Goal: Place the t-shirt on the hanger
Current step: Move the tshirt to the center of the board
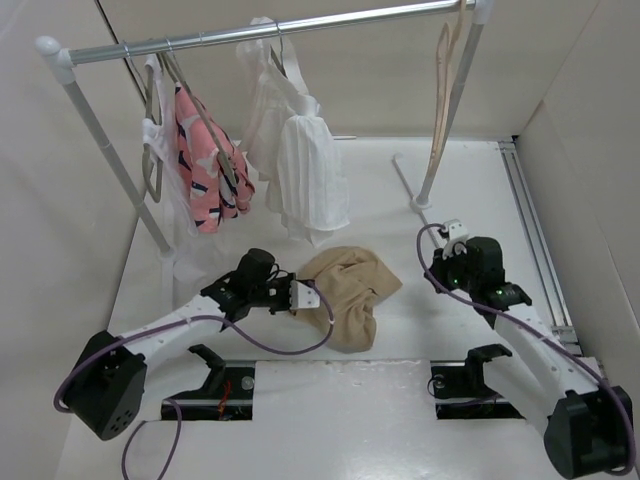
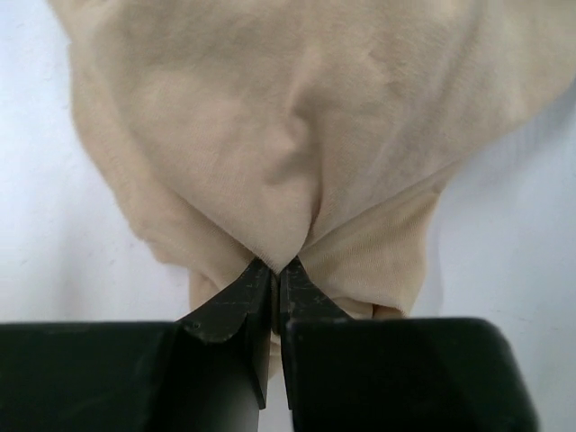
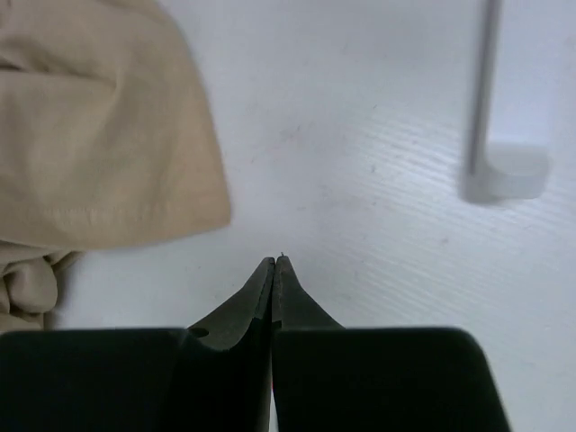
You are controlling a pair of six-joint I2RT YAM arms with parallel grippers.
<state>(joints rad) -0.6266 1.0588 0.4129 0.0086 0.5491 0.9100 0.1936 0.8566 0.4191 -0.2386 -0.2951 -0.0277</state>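
Observation:
The tan t-shirt [image 1: 350,290] lies crumpled on the white table between the two arms. My left gripper [image 1: 305,296] is shut on a fold at its left edge; in the left wrist view the fabric [image 2: 297,135] bunches into the closed tips of that gripper [image 2: 276,266]. My right gripper [image 1: 452,235] is shut and empty, over bare table right of the shirt; the shirt's edge [image 3: 99,135] shows at upper left of the right wrist view, apart from that gripper's tips [image 3: 274,261]. The pale beige-pink hanger [image 1: 445,90] hangs at the right end of the rail.
A clothes rail [image 1: 270,32] spans the back on two white posts. A pink patterned garment [image 1: 205,165] and a white ribbed top [image 1: 305,170] hang from it on grey-olive hangers. The right post's foot [image 3: 504,175] stands near my right gripper. Walls enclose the table.

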